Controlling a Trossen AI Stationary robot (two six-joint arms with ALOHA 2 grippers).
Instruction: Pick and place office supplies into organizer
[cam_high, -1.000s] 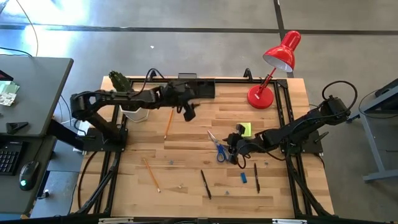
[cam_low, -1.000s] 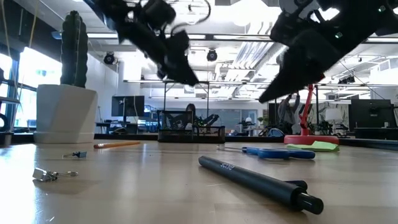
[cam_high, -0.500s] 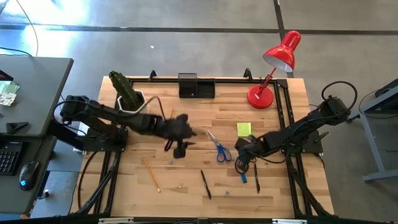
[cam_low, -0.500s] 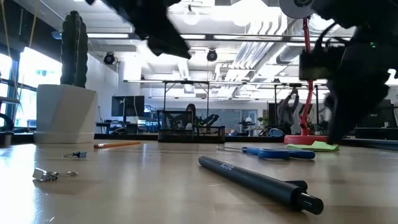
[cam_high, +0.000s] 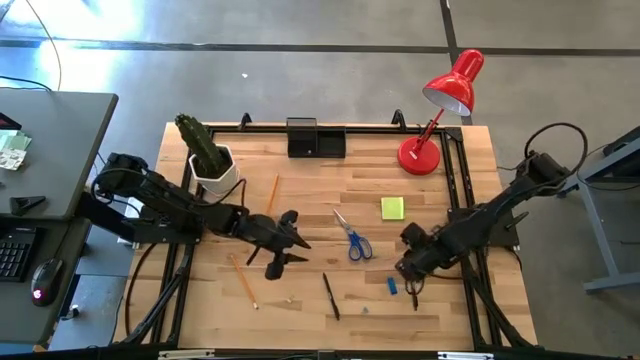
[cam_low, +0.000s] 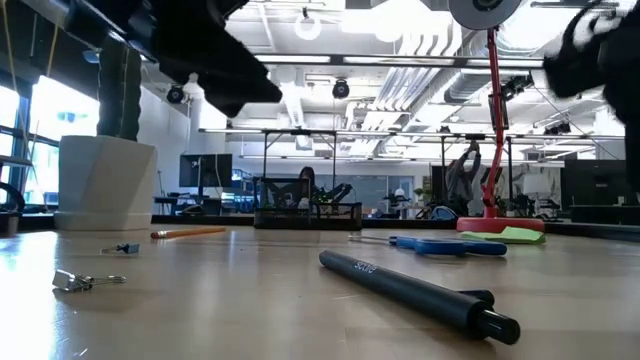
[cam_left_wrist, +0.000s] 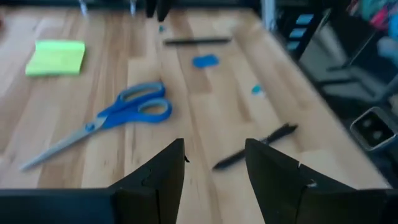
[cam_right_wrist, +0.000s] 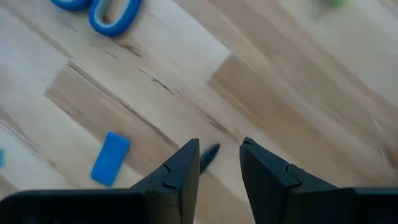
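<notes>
the left gripper (cam_high: 283, 243) has swung from the organizer (cam_high: 315, 138) at twelve o'clock to mid-table, jaws parted and empty, while the right gripper (cam_high: 407, 277), also open and empty, has dropped toward the pen (cam_high: 412, 285) at four o'clock, so each looks set for another pick.

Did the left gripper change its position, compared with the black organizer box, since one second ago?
Yes. The left gripper has left the black organizer box at the table's far edge and now hovers mid-table, beside the blue-handled scissors.

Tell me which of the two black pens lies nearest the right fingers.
The pen beside the blue eraser, directly under the right fingers. The other pen lies apart, toward the table's middle.
</notes>
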